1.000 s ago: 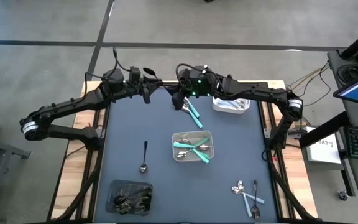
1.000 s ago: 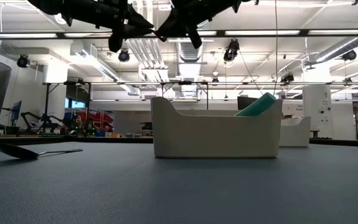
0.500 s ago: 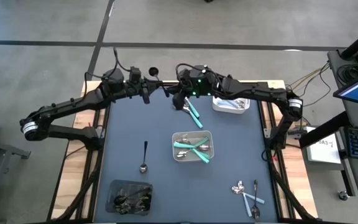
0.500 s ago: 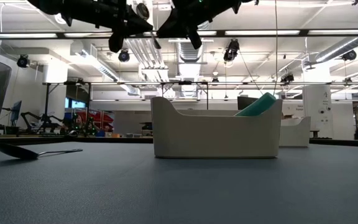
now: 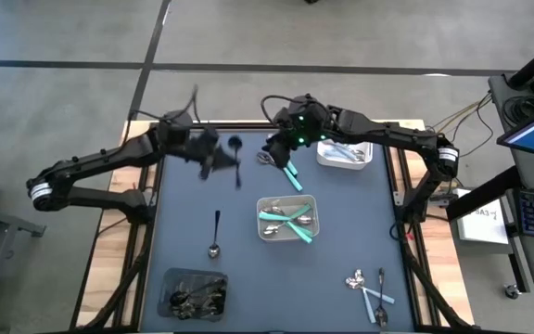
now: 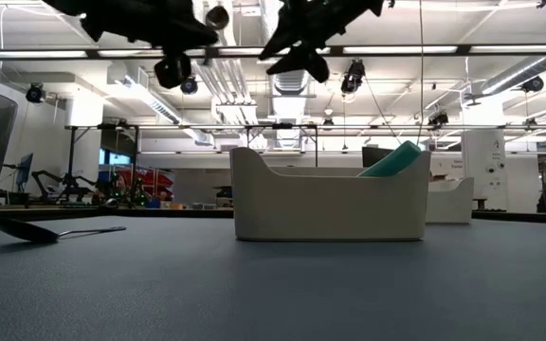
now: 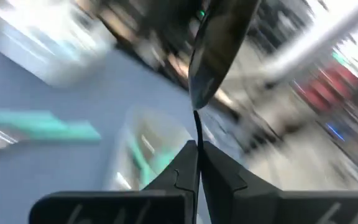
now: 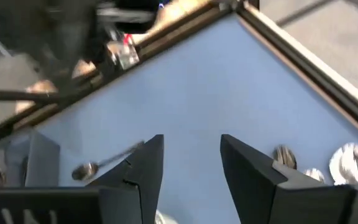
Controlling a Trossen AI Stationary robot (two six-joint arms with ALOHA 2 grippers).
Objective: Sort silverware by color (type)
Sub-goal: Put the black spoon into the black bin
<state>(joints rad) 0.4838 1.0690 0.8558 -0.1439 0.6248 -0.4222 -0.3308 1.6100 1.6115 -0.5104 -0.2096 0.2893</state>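
Observation:
My left gripper [image 5: 219,163] hangs over the far left of the blue table [image 5: 341,250], shut on a black spoon [image 7: 219,50]. My right gripper [image 8: 191,168] is open and holds nothing; it hovers at the far middle, above a few teal-handled pieces of silverware [image 5: 287,169] lying flat on the table. A grey tray [image 5: 286,219] at the centre holds more teal-handled pieces. Another black spoon [image 5: 214,232] lies flat left of that tray. In the low view both grippers [image 6: 173,66] [image 6: 297,57] are high above the table. My left gripper pinches the black spoon's thin handle [image 7: 197,127] between its two shut fingers [image 7: 185,165]. The handle runs across the fingers' line, with the bowl [image 7: 219,50] off to their far side. The spoon is lifted clear of the table.
A white tray [image 5: 344,154] with pale silverware stands at the far right. A dark tray [image 5: 193,292] with black pieces stands at the near left. Loose silverware [image 5: 369,288] lies at the near right. Bare table stretches between the trays.
My left gripper has swung from the far edge toward the near edge, carrying the black spoon clear of the table. My right gripper has shifted slightly toward the table's right edge.

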